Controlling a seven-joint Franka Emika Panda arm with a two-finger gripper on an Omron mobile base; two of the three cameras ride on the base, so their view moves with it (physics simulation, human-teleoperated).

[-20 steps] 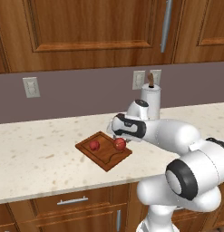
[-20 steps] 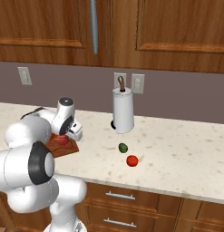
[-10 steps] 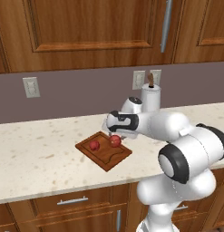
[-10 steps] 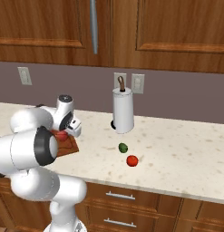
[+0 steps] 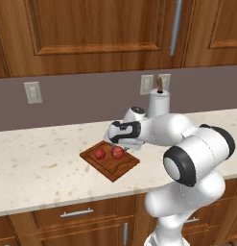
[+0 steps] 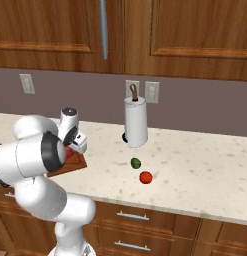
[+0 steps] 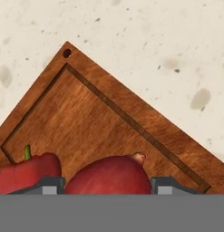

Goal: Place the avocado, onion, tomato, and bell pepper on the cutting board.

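— Dull pinkish-red and smooth-skinned, the round onion (image 7: 109, 174) with its small pale tip was held over the square reddish-brown wooden cutting board (image 7: 86, 118), right between the two dark finger tips of the two-finger gripper (image 7: 104, 185). Were the jaws on it?

— They stood wide, one tip either side of the onion, against its skin. It looked gripped, not yet set down.

— And the lump beside it?

— The duller crimson bell pepper (image 7: 29, 172), waxy and ridged with a green stub of stem, lay just left of the onion in the hand view, also inside the board's grooved rim. In the left base view both red things showed near the middle of the board, under the hand.

— So what was left?

— Two, I judged. The small dark green oval avocado (image 6: 136, 162) and the small glossy orange-red ball of a tomato (image 6: 145, 177) lay on the pale speckled stone counter (image 6: 195, 165), well apart from the board, off to its right. The avocado was farther back, near the white paper-towel roll (image 6: 135, 122); the tomato was closer to the counter's front edge, just beside the avocado.

— The avocado's long axis?

— Too small to tell. The next reach had to swing right, away from the board.
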